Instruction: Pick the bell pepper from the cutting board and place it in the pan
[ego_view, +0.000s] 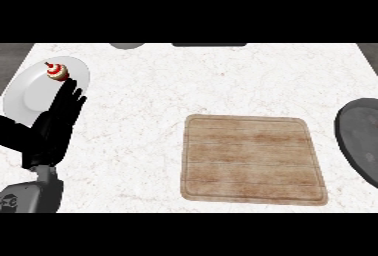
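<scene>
Cutting board (255, 160), well right of left hand (53, 129), hand stretched flat, holding nothing

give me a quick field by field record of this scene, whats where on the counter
counter: pale marbled top
cutting board: wooden, centre-right, nothing showing on it
bell pepper: not visible in this view
pan: dark, at the right edge, partly cut off
plate: white, far left, holds the cupcake
cupcake: near the plate's top rim
left robot hand: open, fingers up, resting at left, overlapping the plate
right robot hand: not in view
</scene>
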